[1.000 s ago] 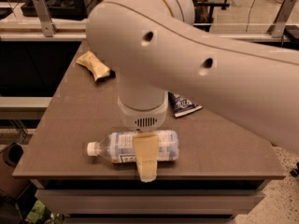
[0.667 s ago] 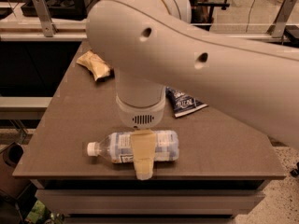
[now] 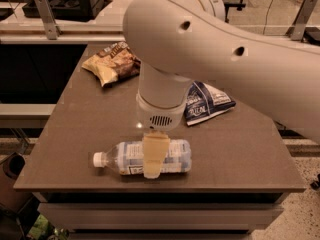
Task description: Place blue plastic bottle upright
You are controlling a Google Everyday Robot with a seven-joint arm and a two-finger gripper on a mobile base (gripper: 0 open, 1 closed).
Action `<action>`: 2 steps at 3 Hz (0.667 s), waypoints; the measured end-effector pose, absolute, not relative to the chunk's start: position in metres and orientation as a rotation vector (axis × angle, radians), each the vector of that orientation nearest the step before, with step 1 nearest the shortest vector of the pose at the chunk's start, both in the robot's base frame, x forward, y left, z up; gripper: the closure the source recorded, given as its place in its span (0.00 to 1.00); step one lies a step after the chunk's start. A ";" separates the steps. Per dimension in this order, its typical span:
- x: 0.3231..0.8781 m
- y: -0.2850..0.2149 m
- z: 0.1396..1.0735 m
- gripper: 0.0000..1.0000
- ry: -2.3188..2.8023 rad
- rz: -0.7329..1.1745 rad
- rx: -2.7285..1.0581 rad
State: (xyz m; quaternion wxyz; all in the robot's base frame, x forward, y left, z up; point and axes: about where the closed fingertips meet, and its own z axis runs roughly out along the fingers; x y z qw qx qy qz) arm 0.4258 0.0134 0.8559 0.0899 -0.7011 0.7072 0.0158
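**Blue plastic bottle point(image 3: 125, 158) on its side, gripper point(image 3: 152, 170) over its middle**

Obs. 1, container: the blue plastic bottle lies flat on the worktop point(image 3: 70, 149), close to the near edge and roughly parallel to it. White cap point(image 3: 99, 159) points left and the base points right. Its label wraps the mid-body. Plastic is clear with a pale blue tint; whether there is any liquid inside, I cannot tell.

Obs. 2, gripper: it hangs straight down from the white wrist cylinder point(image 3: 160, 101), and its tan lower end crosses the bottle's middle on the near side, covering part of the label. Grip state: cannot tell from this view (far side of the bottle is hidden by the gripper itself).

Obs. 3, surroundings: a brown-and-yellow snack bag point(image 3: 112, 63) lies at the far left of the worktop, well apart from the bottle. A dark blue snack bag point(image 3: 207, 104) lies right of centre, partly hidden behind the wrist. Neither touches the bottle.

Obs. 4, obstruction: the thick white arm point(image 3: 235, 59) sweeps in from the upper right and blocks the middle of the worktop. A dark tray point(image 3: 65, 6) sits on the counter behind; contents unclear.
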 end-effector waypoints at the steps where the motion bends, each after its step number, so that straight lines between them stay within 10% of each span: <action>1: 0.425 0.014 0.857 0.41 2.098 0.040 -2.089; 2: 0.424 0.015 0.858 0.63 2.095 0.038 -2.088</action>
